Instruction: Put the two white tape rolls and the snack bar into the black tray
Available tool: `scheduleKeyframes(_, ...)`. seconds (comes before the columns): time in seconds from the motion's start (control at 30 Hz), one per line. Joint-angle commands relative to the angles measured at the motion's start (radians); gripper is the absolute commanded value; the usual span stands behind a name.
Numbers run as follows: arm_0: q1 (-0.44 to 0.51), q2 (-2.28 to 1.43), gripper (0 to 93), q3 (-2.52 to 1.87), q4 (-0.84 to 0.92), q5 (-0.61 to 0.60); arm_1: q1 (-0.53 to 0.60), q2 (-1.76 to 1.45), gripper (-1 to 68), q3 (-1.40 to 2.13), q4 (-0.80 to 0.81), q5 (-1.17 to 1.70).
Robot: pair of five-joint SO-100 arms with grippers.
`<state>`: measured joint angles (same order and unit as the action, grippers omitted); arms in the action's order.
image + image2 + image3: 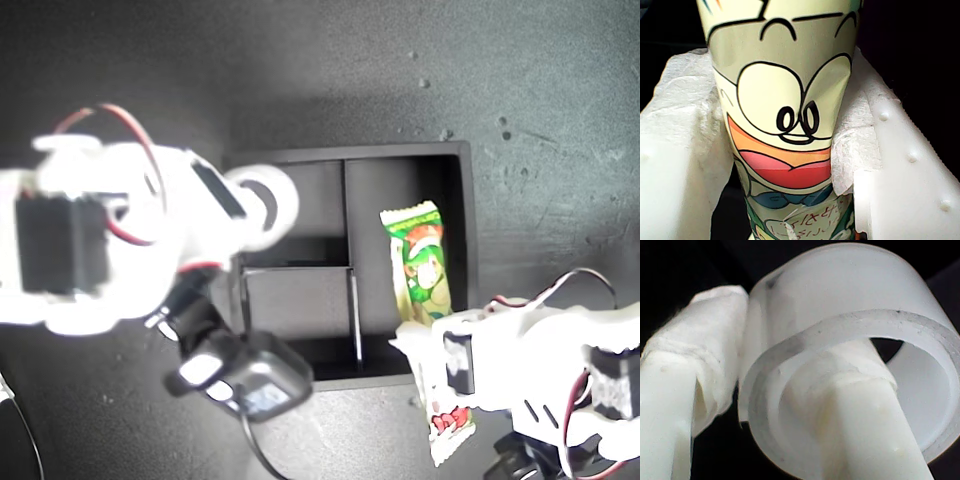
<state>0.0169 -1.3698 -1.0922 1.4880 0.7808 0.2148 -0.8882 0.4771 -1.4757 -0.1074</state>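
1. My first gripper (782, 150) is clamped on the long green-and-white wrapped snack bar (425, 290), its paper-padded fingers (685, 150) pressing both sides; the bar lies partly over the long compartment of the square matte black tray (460, 200), its near end overhanging the wall.
2. My second gripper (760, 405) pinches the wall of a white tape roll (850, 340), one finger through its hole; in the exterior view the roll (268, 205) sits over the tray's upper-left compartment.
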Motion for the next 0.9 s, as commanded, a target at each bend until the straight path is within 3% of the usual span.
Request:
scheduleKeyframes(0.0,-0.011,0.029,0.0,0.086,0.023,0.012,0.0,-0.011,5.9,-0.046,0.003,-0.009)
scheduleKeyframes(0.23,-0.025,0.135,0.0,0.201,0.048,-0.005,0.0,-0.011,5.9,-0.038,-0.008,-0.018)
scheduleKeyframes(0.5,-0.006,0.514,0.0,0.838,0.347,-0.014,0.002,-0.011,5.6,-0.037,-0.021,-0.023)
scheduleKeyframes(0.87,-0.034,0.492,0.0,0.747,0.345,0.018,0.008,-0.011,5.7,-0.028,-0.043,-0.034)
